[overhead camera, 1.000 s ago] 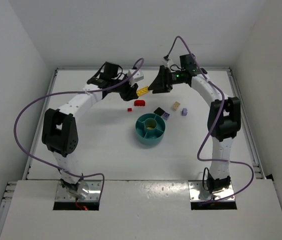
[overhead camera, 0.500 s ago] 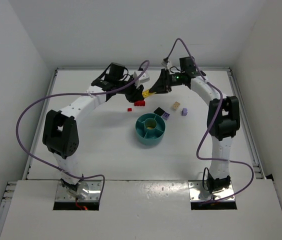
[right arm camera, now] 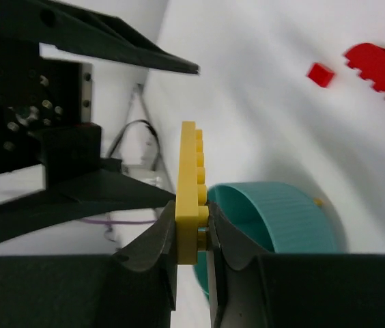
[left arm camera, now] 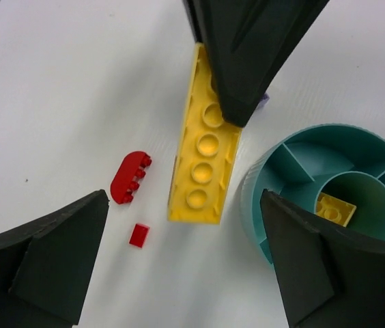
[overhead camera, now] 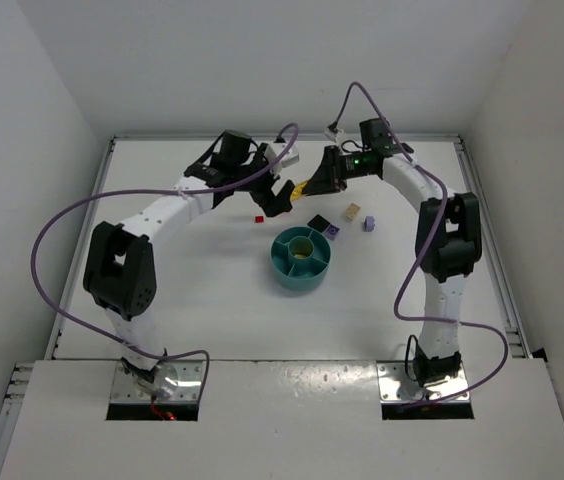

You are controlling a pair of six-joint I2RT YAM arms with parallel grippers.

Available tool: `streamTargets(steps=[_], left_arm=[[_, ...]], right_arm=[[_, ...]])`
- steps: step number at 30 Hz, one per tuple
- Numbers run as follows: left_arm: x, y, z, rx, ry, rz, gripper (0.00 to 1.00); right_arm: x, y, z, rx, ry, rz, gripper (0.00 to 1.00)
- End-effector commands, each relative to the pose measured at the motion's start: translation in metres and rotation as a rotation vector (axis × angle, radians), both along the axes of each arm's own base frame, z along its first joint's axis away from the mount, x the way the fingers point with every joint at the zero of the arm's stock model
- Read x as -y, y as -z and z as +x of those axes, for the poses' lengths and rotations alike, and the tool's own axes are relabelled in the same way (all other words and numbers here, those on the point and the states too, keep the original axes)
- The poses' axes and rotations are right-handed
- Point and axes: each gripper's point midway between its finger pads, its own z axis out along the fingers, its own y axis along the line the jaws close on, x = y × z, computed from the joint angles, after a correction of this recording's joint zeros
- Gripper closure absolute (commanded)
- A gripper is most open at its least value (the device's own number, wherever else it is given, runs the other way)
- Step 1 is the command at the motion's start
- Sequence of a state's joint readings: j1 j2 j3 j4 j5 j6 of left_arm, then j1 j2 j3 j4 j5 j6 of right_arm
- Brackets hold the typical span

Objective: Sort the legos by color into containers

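A long yellow lego [left arm camera: 203, 160] hangs above the table, pinched at one end by my right gripper [right arm camera: 192, 239], which is shut on it. In the top view the right gripper [overhead camera: 314, 183] and the yellow lego [overhead camera: 305, 187] sit just behind the teal dish [overhead camera: 284, 268]. My left gripper [left arm camera: 186, 273] stands wide open, its fingers either side of the yellow lego and apart from it. On the table lie a red arched lego [left arm camera: 130, 178] and a tiny red lego [left arm camera: 138, 235]. A yellow lego [left arm camera: 334, 208] lies in the dish's central cup.
Right of the grippers on the table lie a black lego [overhead camera: 317, 222], a purple one [overhead camera: 331, 231], a tan one [overhead camera: 352, 211] and a lavender one [overhead camera: 369, 223]. The left gripper [overhead camera: 280, 198] hides the red arched lego from above. White walls enclose the table.
The right gripper has closed on the yellow lego. The left gripper's jaws, narrower before, have swung wide open off it. Both grippers have drawn closer together.
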State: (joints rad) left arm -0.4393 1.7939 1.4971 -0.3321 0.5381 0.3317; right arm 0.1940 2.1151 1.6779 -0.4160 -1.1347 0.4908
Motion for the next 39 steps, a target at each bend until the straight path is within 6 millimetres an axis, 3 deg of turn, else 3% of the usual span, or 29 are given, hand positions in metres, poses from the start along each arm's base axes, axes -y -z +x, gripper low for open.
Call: streamTargets(steps=[1,3,4,5,6,8,12,13,19,25,32,35,39], left_arm=[[-0.013,-0.034,0.006,0.057,-0.112,-0.042,0.0],[-0.027,-0.04,0.011,0.022,-0.146,-0.086,0.0],[-0.049,-0.043,0.017,-0.02,-0.198,-0.129,0.0],[-0.052,-0.055,0.017,-0.026,-0.181,-0.186,0.0],[-0.07,-0.052,0.022,-0.068,-0.23,-0.214,0.0],[-0.08,-0.056,0.025,-0.092,-0.243,-0.252,0.0],[-0.104,-0.034,0.047,-0.194,-0.419,-0.244,0.0],[-0.109,-0.021,0.05,-0.232,-0.436,-0.23,0.0],[-0.109,-0.012,0.054,-0.242,-0.434,-0.219,0.0],[-0.118,0.003,0.054,-0.269,-0.475,-0.192,0.0],[-0.12,0.003,0.042,-0.258,-0.465,-0.179,0.0],[-0.123,0.004,0.041,-0.25,-0.469,-0.169,0.0],[-0.124,0.004,0.04,-0.247,-0.477,-0.164,0.0]], right_arm=[[0.015,-0.031,0.007,0.292,-0.022,-0.12,0.99],[0.031,-0.035,0.012,0.427,-0.023,-0.254,1.0],[0.037,-0.031,0.004,0.431,-0.043,-0.295,1.0],[0.04,-0.034,0.003,0.484,-0.061,-0.318,1.0],[0.044,-0.035,-0.009,0.477,-0.071,-0.333,1.0],[0.046,-0.034,-0.021,0.523,-0.112,-0.363,1.0],[0.038,-0.032,-0.062,0.552,-0.203,-0.382,1.0],[0.04,-0.03,-0.069,0.558,-0.22,-0.407,1.0],[0.029,-0.026,-0.103,0.636,-0.359,-0.472,1.0],[0.02,-0.009,-0.122,0.674,-0.468,-0.544,1.0],[0.026,0.002,-0.111,0.708,-0.457,-0.643,1.0],[0.022,0.011,-0.111,0.698,-0.47,-0.667,1.0],[0.016,0.008,-0.107,0.717,-0.471,-0.66,0.98]])
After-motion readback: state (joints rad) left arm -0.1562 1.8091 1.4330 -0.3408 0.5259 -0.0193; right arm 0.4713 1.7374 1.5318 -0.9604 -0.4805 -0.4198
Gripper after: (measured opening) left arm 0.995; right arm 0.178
